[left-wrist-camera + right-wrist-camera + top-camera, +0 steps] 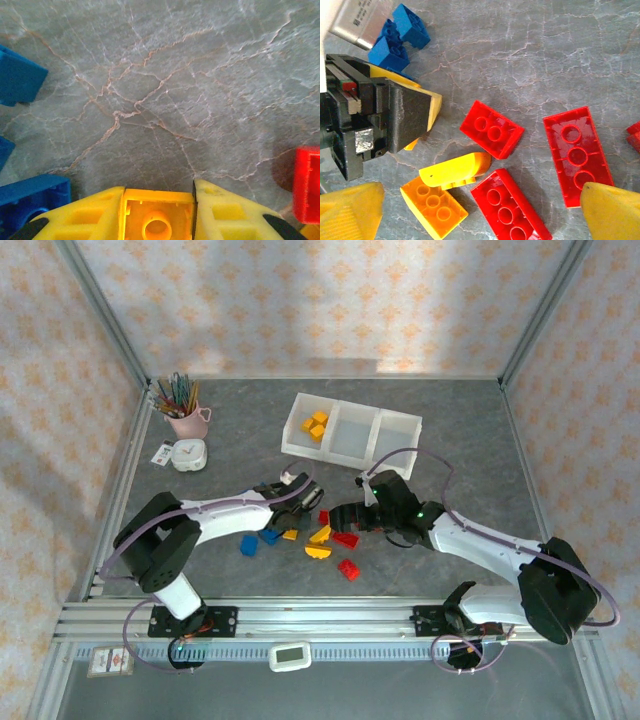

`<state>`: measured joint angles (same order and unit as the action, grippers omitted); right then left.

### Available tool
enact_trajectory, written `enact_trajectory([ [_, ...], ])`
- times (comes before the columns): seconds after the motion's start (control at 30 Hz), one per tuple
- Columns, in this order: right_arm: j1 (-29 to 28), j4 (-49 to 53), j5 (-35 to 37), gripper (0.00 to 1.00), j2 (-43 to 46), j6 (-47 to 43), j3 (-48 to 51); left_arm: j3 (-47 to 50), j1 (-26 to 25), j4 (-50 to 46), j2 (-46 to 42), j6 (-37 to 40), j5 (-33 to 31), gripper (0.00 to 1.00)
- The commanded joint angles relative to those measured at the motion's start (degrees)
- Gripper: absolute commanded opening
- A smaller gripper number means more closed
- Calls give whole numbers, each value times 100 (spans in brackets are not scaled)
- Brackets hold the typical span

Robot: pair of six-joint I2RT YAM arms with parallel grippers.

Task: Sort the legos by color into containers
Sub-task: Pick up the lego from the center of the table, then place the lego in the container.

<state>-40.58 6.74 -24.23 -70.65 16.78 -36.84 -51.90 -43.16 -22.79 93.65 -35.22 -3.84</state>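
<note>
The legos [320,540] lay scattered on the grey, marble-veined table [470,440] between the two arms, in front of the containers [400,435]. These were three translucent white square bins joined in a row, and a few yellow pieces [316,425] sat in the left bin.

The left gripper [158,195] was opening around a yellow brick [157,222]. The brick's hollow underside and round inner tube faced the wrist camera, and its lower edge was cut off by the frame. Whether it touched the table could not be told. A blue brick [17,75] to one side and a red brick [307,185] to the other were cropped too.

The right gripper [481,192] hung over the pile with its jaws wide apart, and only the tips of its ribbed yellow fingers [350,212] showed. Below it lay a glossy red brick with two inner tubes, a longer red one [577,155] and a smooth curved yellow piece [455,171]. A silver plate [360,20] at the corner carried print too small to read.

Far back stood a pink cup [187,420] of pencils.
</note>
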Motion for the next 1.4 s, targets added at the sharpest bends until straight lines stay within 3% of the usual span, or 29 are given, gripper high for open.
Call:
enact_trajectory([
  [0.0,114,-312,-185,100,170,95,-149,-11,-65,-269,-266,-123,-321,33],
  [0.23,562,-186,-198,100,159,157,-508,-550,36,-406,-386,2,-772,35],
  [0.47,836,-69,86,100,-76,133,-1051,-1713,617,-257,146,130,-968,35],
  [0.63,984,-81,428,100,-263,166,-1282,-2688,1094,-61,868,303,-935,35],
  [1.1,1272,-367,90,100,-580,230,-1449,-5486,1850,-151,3317,205,-874,36],
  [1.37,1272,-422,-146,100,-642,91,-1483,-5866,1855,-208,3390,306,-978,50],
])
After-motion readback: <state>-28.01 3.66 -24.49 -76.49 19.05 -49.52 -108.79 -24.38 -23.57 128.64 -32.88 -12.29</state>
